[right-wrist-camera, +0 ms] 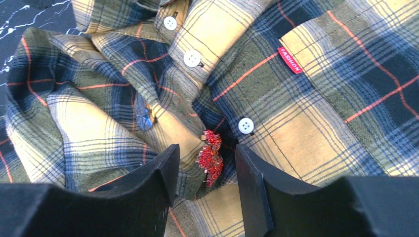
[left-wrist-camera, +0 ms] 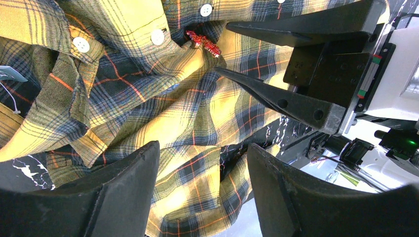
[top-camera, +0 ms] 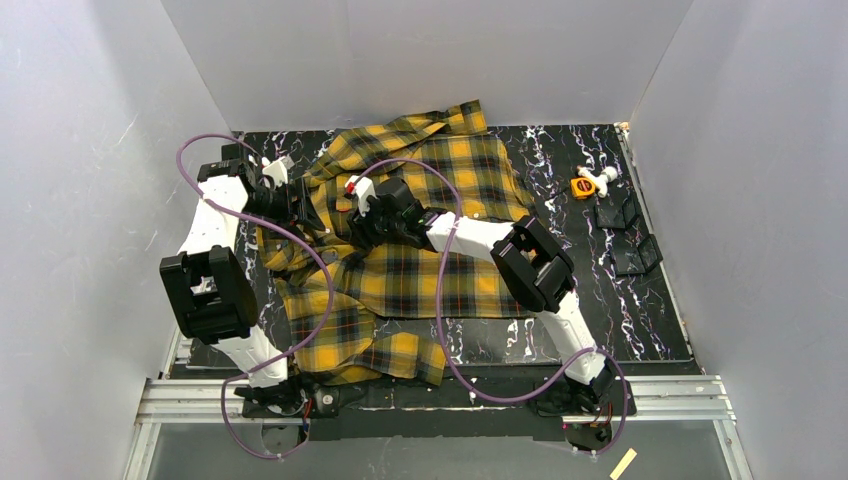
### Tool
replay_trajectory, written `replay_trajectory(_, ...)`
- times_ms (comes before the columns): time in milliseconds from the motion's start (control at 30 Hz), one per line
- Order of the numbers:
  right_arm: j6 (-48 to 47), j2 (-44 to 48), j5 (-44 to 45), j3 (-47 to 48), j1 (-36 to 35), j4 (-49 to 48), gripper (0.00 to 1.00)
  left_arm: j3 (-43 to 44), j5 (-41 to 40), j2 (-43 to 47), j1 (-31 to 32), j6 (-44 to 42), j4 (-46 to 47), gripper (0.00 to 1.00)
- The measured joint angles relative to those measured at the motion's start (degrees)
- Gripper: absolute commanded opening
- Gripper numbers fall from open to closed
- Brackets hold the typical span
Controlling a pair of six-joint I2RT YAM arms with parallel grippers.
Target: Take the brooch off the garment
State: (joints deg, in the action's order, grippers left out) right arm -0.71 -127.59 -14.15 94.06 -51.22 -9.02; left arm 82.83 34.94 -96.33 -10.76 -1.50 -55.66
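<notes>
The brooch (right-wrist-camera: 210, 158), a small red glittery cluster pinned to the garment (right-wrist-camera: 306, 123), shows only in the wrist views; from overhead the arm hides it. It sits in the gap between the jaws of the right gripper (right-wrist-camera: 206, 148), which stand apart on either side of it, seemingly without touching it. Just beyond those jaws is a white button (right-wrist-camera: 245, 125). Farther out the chest pocket (right-wrist-camera: 356, 74) with its red label (right-wrist-camera: 290, 59) lies flat, its inside hidden. The left gripper (left-wrist-camera: 202, 148) also has its jaws apart, over rumpled plaid; whether they press the cloth I cannot tell. A bluish fleck (right-wrist-camera: 144, 117) is too small to identify.
</notes>
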Motion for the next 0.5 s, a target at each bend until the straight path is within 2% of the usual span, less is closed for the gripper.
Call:
replay_trajectory(233,-0.5,-0.02,-1.46,0.0,0.0,0.5,0.47,0.0,0.0,0.0,0.0,0.0,0.02,0.64)
replay_trajectory(367,-1.79,-0.13,-1.2,0.02,0.0,1.68,0.4,0.0,0.0,0.0,0.0,0.0,0.02,0.63)
replay_trajectory(500,-2.89,-0.52,-0.81,0.26,0.0,2.99,0.39,0.04,0.0,-0.02,0.0,0.0,0.02,0.63)
